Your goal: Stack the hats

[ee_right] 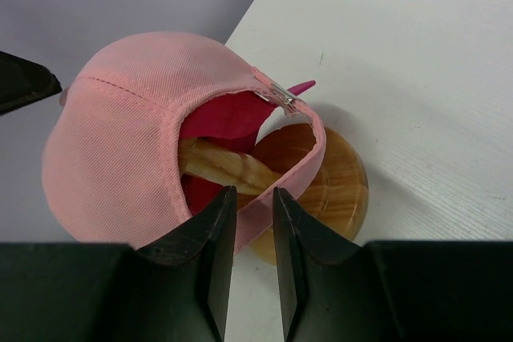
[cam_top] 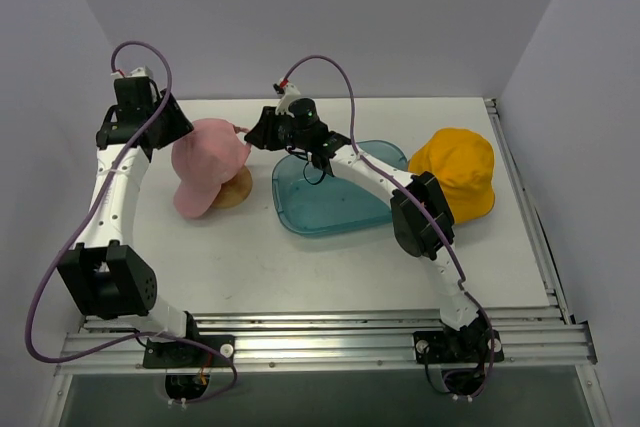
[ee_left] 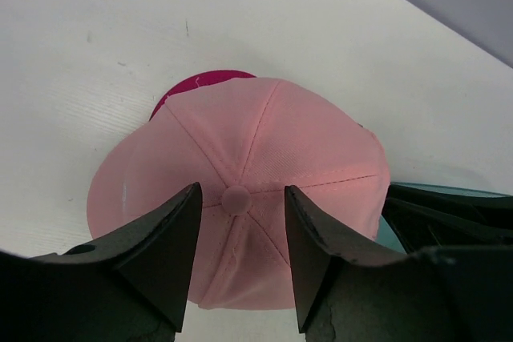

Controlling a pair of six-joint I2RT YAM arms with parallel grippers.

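The pale pink hat sits on the wooden stand at the back left, over the magenta hat, whose edge shows beneath it and inside the back opening. My left gripper is open; its jaws straddle the crown button from just above. My right gripper is at the hat's back, its jaws only narrowly apart, the pink back strap crossing just beyond its tips. The yellow-orange hat lies at the right. The grey hat is out of view.
A teal oval tray lies in the middle of the table, under the right arm's forearm. The stand's disc base shows below the hats. Walls stand at the back and both sides.
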